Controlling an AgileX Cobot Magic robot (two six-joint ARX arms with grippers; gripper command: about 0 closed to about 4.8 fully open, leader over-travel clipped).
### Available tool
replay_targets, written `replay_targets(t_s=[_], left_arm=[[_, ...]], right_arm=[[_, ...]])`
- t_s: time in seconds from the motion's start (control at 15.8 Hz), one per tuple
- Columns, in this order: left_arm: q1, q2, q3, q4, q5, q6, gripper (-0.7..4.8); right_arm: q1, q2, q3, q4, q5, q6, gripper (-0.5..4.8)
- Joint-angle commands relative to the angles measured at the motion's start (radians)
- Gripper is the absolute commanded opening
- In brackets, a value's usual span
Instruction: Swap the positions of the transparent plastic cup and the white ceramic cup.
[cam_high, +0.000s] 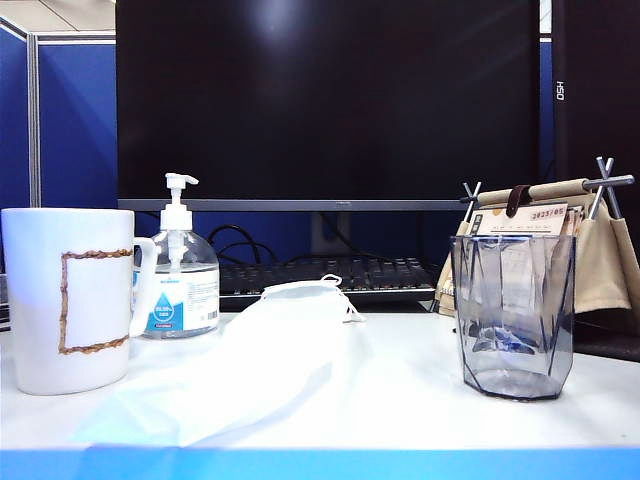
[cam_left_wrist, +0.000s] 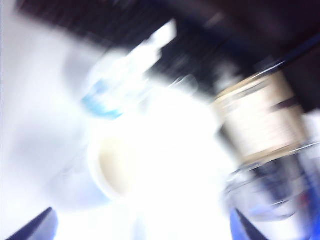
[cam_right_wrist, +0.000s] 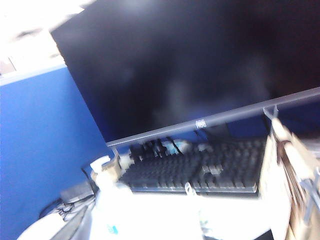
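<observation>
White ceramic cup at the table's left and transparent plastic cup at its right are not yet swapped, left gripper spread wide and empty above them, right gripper barely in view.

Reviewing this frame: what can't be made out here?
Left wrist view: heavy blur; white ceramic cup and transparent plastic cup are smears, details unreadable.
Left gripper: only blue fingertips at that view's edge, wide apart, open.
Right gripper: only fingertips just in view; its wrist view, blurred, shows monitor and keyboard.
Exterior view: neither arm appears.
</observation>
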Motion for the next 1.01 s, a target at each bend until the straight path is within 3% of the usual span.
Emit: replay_targets(t_s=[0.06,0.32,0.44,0.57,0.76,1.01], left_arm=[[-0.011,0.224,0.073,-0.017,0.000,0.088,4.79],[-0.092,0.410,0.073,0.021,-0.026,0.090,4.79],[-0.204,0.465,0.074,0.084,-0.176,0.089,4.71],[-0.259,0.472,0.076,0.108,-0.253,0.090,4.13],[-0.268,0.472,0.076,0.110,-0.324,0.092,3.95],[-0.268,0.525,0.076,0.104,-0.327,0.101,3.95]], right_arm=[[0.001,-0.002,0.026,0.014,-0.001,0.000,2.57],[0.001,-0.002,0.058,0.016,0.002,-0.001,2.57],[0.001,-0.002,0.059,0.013,0.001,-0.001,2.57],[0.001,-0.002,0.059,0.013,0.001,-0.001,2.57],[0.002,0.006,0.059,-0.003,-0.022,0.000,2.57],[0.002,0.137,0.066,-0.012,-0.108,0.007,2.58]])
